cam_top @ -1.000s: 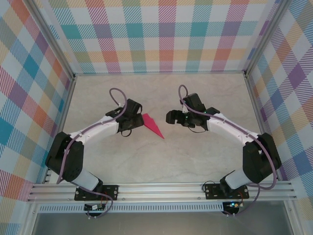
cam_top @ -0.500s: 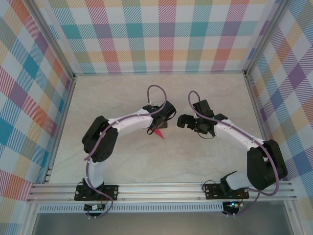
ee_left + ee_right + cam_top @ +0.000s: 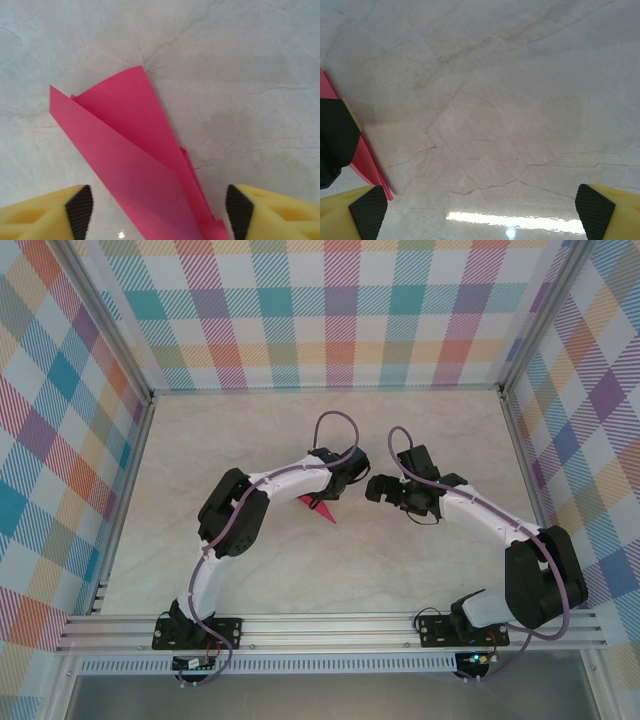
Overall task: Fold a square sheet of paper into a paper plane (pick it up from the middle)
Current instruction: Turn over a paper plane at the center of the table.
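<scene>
While the left gripper [image 3: 333, 490] hangs low over the marbled table [image 3: 430, 430], its yellow fingers [image 3: 35, 212] stand apart with their black pads clear of anything, so it grips nothing. Directly beneath the left gripper lies the paper plane [image 3: 132, 145], a pink-red folded dart resting on the table between those two fingers, its layered wings fanning out ahead of them in the left wrist view. From above, the plane's pointed tip pokes out from under the left gripper toward the arm bases. Just to the right of the left gripper, and apart from it, the right gripper [image 3: 372, 488] faces it with jaws spread wide, bare marble between its fingers [image 3: 600, 210].
</scene>
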Controlling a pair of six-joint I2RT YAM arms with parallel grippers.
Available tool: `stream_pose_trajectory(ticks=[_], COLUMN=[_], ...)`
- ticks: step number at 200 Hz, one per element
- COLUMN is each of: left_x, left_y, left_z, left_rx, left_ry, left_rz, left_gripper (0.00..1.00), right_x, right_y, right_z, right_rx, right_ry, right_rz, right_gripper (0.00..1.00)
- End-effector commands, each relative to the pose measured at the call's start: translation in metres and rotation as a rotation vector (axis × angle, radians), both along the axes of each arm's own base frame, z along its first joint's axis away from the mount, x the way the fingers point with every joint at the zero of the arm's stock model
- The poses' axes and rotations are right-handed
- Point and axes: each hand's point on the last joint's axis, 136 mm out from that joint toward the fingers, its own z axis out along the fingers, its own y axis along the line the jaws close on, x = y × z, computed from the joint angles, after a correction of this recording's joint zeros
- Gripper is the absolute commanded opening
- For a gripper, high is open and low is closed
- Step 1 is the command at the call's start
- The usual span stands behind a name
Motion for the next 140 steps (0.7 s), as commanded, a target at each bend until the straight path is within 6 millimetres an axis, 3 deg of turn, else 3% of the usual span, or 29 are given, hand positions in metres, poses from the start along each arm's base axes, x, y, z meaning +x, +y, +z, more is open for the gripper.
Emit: stream_pose_trajectory(ticks=[1, 89, 140], left_x=[0.001, -0.008, -0.009], left_y=[0.017, 0.035, 0.037], left_z=[0.016, 0.019, 0.033], left_rx=[0.054, -0.003, -0.059], left_ry=[-0.017, -0.009, -0.050], left_rz=[0.033, 0.082, 0.089], left_gripper=[0.63, 0.32, 0.05], right_x=[-0.002, -0.003, -0.003], right_y=[-0.003, -0.004, -0.005], right_z=[0.000, -0.003, -0.001], right_rx=[-0.002, 0.001, 0.002], right_ry=[0.008, 0.022, 0.019], right_rz=[0.001, -0.008, -0.017], right_gripper=[1.00, 1.00, 1.00])
